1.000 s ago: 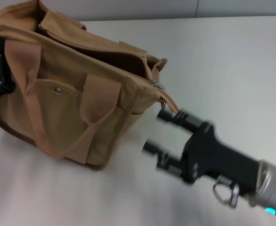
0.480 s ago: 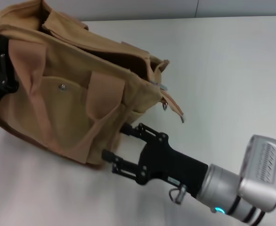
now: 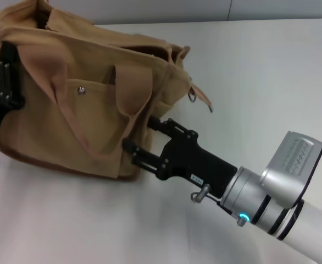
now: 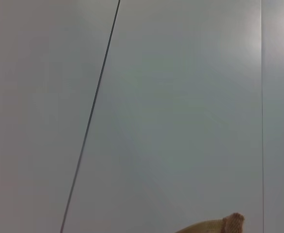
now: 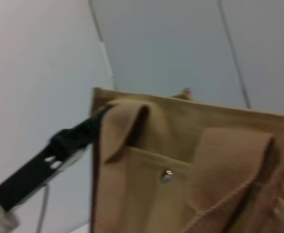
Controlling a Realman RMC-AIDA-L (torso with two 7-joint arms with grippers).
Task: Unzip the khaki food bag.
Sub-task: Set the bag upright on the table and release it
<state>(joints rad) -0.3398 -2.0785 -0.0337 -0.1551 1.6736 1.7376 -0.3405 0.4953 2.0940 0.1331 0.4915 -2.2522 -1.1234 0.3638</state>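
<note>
At the near right of the head view, the right gripper (image 3: 140, 137) reaches in from the robot's right, its two black fingers (image 3: 162, 125) spread apart with nothing between them. Their tips lie against the lower front corner of the khaki food bag (image 3: 67, 115), one finger nearer the base trim, the other higher on the end panel. Just beyond the fingers, the bag stands on the white worktop (image 3: 271, 71), its front pocket with the metal snap (image 3: 82, 90) facing the camera and a wide loop handle (image 3: 84, 132) hanging down over it. Above the fingertips, at the bag's right end, a metal zipper pull (image 3: 193, 94) dangles from the top edge, and the top looks parted.

On the far side of the bag from those fingers, the left gripper (image 3: 7, 77) sits at the bag's left end, holding the fabric.

The right wrist view adds a close look at the pocket, snap (image 5: 166, 176) and handle (image 5: 224, 170), with the left gripper (image 5: 79, 136) meeting the bag's far edge. The left wrist view shows only a sliver of tan fabric (image 4: 214, 226) before a grey wall (image 4: 171, 97).
</note>
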